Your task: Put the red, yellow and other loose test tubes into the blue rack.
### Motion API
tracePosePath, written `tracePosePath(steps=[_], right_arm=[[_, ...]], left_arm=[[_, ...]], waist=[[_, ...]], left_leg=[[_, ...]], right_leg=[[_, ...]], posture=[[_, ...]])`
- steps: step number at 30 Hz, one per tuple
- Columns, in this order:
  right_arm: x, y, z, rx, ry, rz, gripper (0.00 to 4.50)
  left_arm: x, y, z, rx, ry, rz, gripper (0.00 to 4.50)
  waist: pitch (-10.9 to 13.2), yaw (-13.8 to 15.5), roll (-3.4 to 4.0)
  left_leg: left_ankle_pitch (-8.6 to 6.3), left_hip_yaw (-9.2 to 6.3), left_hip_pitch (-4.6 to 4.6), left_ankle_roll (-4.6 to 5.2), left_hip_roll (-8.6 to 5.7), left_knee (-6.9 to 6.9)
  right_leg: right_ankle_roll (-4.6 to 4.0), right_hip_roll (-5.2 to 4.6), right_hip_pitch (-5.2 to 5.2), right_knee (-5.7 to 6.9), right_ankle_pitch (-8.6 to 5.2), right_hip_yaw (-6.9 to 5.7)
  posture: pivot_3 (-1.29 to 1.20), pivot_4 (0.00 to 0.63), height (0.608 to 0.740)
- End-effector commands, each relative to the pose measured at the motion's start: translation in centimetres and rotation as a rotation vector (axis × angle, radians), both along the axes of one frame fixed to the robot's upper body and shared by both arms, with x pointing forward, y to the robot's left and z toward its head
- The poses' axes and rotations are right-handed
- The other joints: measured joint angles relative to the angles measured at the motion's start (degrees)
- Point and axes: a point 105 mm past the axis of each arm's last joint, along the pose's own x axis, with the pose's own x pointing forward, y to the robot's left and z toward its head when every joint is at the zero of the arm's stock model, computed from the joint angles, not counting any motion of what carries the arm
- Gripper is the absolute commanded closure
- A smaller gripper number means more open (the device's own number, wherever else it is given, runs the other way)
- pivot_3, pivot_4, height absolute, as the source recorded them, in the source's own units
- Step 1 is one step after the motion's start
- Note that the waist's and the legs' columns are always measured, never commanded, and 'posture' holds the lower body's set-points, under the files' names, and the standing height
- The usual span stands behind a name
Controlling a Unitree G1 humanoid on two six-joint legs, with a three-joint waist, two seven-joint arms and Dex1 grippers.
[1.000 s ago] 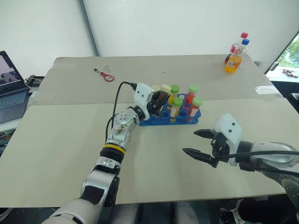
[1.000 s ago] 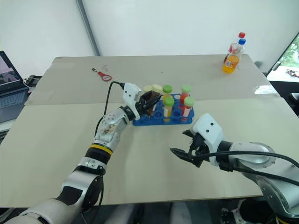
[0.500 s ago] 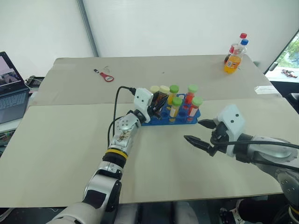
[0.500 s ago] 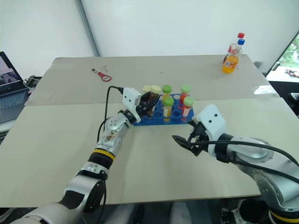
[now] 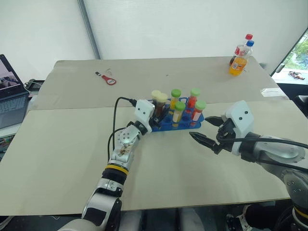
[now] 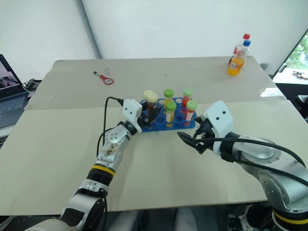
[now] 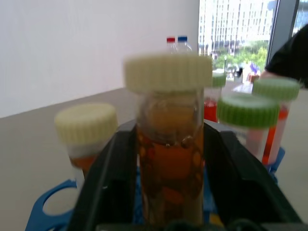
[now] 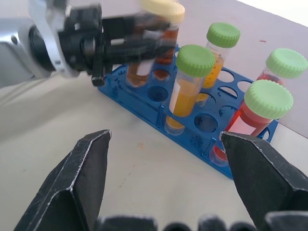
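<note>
At the blue rack (image 5: 179,121), we are seating the cream-capped tube (image 7: 168,144); left gripper (image 5: 153,118) is loosening around it, right gripper (image 5: 208,131) is waiting agape, empty. Next, withdrawing cleanly.

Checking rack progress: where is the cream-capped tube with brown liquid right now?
The cream-capped tube stands at the left end of the blue rack, beside a second cream-capped tube, between the left gripper fingers.

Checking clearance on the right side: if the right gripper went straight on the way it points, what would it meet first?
Probably the blue rack, near its end with the green-capped red tube. The right gripper, fingers apart, aims there; depth is uncertain.
</note>
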Motion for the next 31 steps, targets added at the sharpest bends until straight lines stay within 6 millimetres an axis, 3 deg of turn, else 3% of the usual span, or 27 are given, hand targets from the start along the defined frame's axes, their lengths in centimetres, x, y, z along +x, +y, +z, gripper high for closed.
tracePosePath(steps=[1,2,6,13,22,26,31], right_arm=[[0.1,-0.1,0.7,0.002,-0.038,-0.006,0.46],[0.2,-0.2,0.7,0.002,-0.038,-0.008,0.46],[0.5,-0.5,0.8,-0.003,-0.05,-0.015,0.46],[0.5,-2.0,1.7,-0.074,-0.116,0.093,0.46],[-0.4,-5.3,3.7,-0.138,-0.132,0.245,0.46],[-0.2,-6.3,3.6,-0.182,-0.124,0.266,0.46],[0.1,-6.1,3.8,-0.189,-0.138,0.268,0.46]], left_arm=[[-0.6,0.4,0.9,0.046,-0.048,-0.033,0.3],[-1.0,0.7,0.9,0.07,-0.052,-0.057,0.1],[-2.9,2.1,1.0,0.16,-0.036,-0.136,0.1],[-6.0,7.6,3.2,0.344,0.064,-0.145,0.1],[-8.1,13.3,5.1,0.582,0.12,-0.09,0.1],[-8.4,13.7,5.3,0.555,0.144,-0.085,0.1],[-8.7,13.4,5.5,0.498,0.138,-0.077,0.1]], waist=[[0.0,0.1,0.0],[0.0,0.2,0.0],[0.0,0.1,0.01],[0.0,-0.1,0.08],[0.1,0.0,0.13],[0.1,0.1,0.13],[0.1,0.1,0.13]], left_leg=[[0.01,-0.01,-0.01,-0.02,0.0,0.0],[0.03,-0.01,-0.04,-0.04,-0.01,0.02],[0.0,-0.01,-0.06,-0.01,-0.01,0.02],[-0.02,-0.01,-0.04,0.03,0.03,-0.04],[-0.05,0.0,0.03,0.05,0.08,-0.09],[-0.05,0.0,0.06,0.05,0.09,-0.11],[-0.06,0.0,0.03,0.01,0.11,-0.11]], right_leg=[[0.0,0.0,-0.02,0.0,0.0,-0.01],[-0.01,0.0,-0.03,0.0,0.0,-0.01],[-0.01,-0.01,-0.03,-0.02,0.01,0.0],[-0.01,0.02,-0.12,0.03,0.0,0.0],[-0.01,0.03,0.0,-0.1,0.0,-0.02],[-0.01,0.02,0.04,-0.12,0.0,-0.03],[-0.02,0.02,-0.01,-0.11,0.0,-0.02]], posture=[[0.0,0.15,0.74],[0.0,0.15,0.74],[0.0,0.15,0.74],[0.0,0.15,0.74],[0.0,0.15,0.74],[0.0,0.15,0.74],[0.0,0.15,0.74]])
